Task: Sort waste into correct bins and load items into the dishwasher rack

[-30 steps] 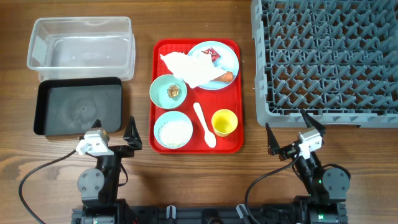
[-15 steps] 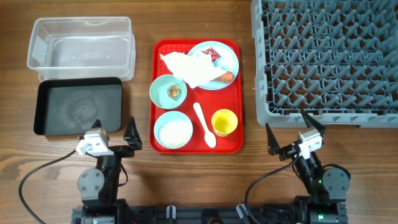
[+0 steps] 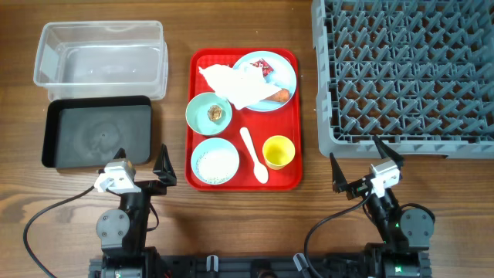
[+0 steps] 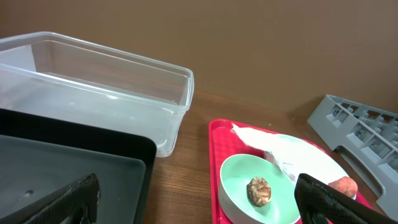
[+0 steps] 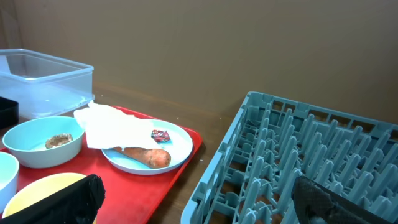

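Waste all sits on the flat red plastic serving tray (image 3: pixel 291 123): crumpled white paper napkin (image 3: pixel 228 83), small red printed wrapper (image 3: pixel 262 68) and orange carrot-like piece (image 3: pixel 279 96) on the round light-blue plate (image 3: pixel 284 76) at its far end; brown food lump (image 3: pixel 217 113) in the pale-green small bowl (image 3: pixel 197 112) mid-left; what look like white rice grains (image 3: pixel 214 164) in the light-blue bowl (image 3: pixel 194 164) near-left. White plastic spoon (image 3: pixel 253 154) and small yellow cup (image 3: pixel 278 151) near-right. Left of it: clear rectangular plastic tub (image 3: pixel 100 28) and shallow black rectangular tray (image 3: pixel 99 131), nothing in either. Right of it: large grey pegged dishwasher rack (image 3: pixel 401 77), unloaded, running off frame. Nearside: left gripper (image 3: pixel 141 161) and right gripper (image 3: pixel 361 162), fingers spread wide, empty. Sorting not begun, by my reading; next move wants a reach for the napkin, which hides part of the plate.
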